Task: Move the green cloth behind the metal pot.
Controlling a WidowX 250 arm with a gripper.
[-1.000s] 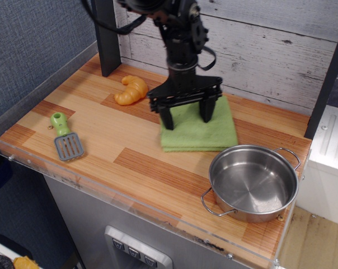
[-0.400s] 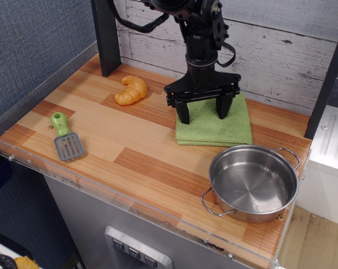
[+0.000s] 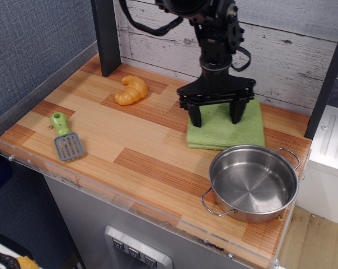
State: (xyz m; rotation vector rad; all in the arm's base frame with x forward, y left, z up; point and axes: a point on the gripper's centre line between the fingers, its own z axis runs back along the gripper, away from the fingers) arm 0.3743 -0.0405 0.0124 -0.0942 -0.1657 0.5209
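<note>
— On the wooden table [image 3: 102, 140], what takes up the most room?

— Apart from the table itself, with its clear plastic edge along the front, the black robot arm. It comes down from the top of the view, behind the pot, in front of the white plank wall [image 3: 292, 50].

— And the pot?

— The metal pot [image 3: 253, 182] sits at the table's front right corner, shiny and round, with a thin wire loop handle on each of two opposite sides. I see nothing inside it.

— Where is the green cloth from there?

— The green cloth [image 3: 228, 131] lies flat just behind the pot, toward the wall, and slightly to the pot's left. Its near edge comes very close to the pot's rim; I cannot tell whether they touch.

— What is the gripper doing?

— The gripper [image 3: 215, 115] stands over the cloth with its two fingers spread wide apart, tips pointing down onto the fabric. Whether the tips press the cloth or rest just above it, I cannot tell.

— Anything else?

— A croissant [image 3: 132, 89] lies well to the left of the pot, near the back of the table. A spatula [image 3: 65, 137] with a green handle and grey slotted blade lies farther left still, near the table's left edge.
</note>
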